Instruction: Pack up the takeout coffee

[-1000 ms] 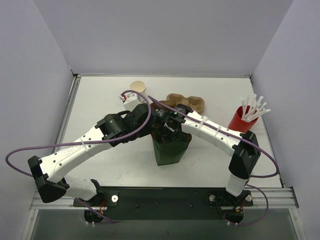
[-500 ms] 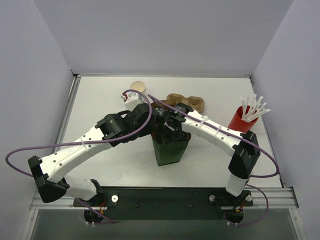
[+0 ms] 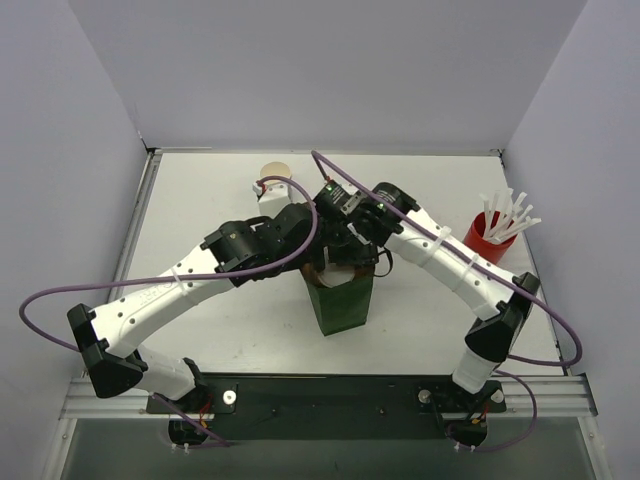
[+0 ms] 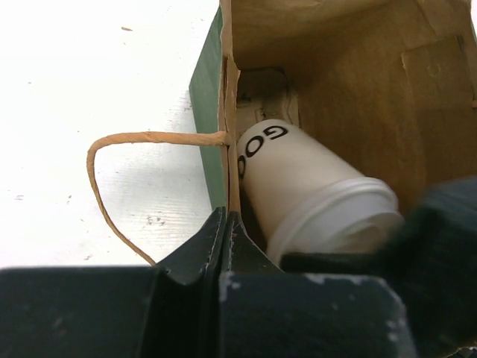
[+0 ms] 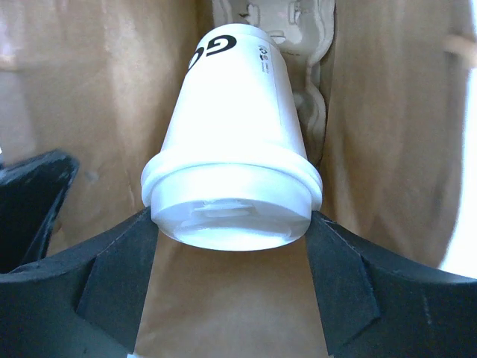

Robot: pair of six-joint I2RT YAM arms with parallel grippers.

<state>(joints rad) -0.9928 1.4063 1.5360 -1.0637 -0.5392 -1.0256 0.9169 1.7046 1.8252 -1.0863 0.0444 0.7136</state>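
One coffee (image 5: 232,142) between right hand (image 5: 232,227) fingers.

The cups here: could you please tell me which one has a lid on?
The white cup inside the paper bag, held by the right end effector; the beige-lined cup behind and the red straw cup are open-topped.

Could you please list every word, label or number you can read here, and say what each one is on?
"GOO": black letters on the cup, cut off at the edge of the bag.
Small black marks near them on the cup: too small to read.
No other text shows.
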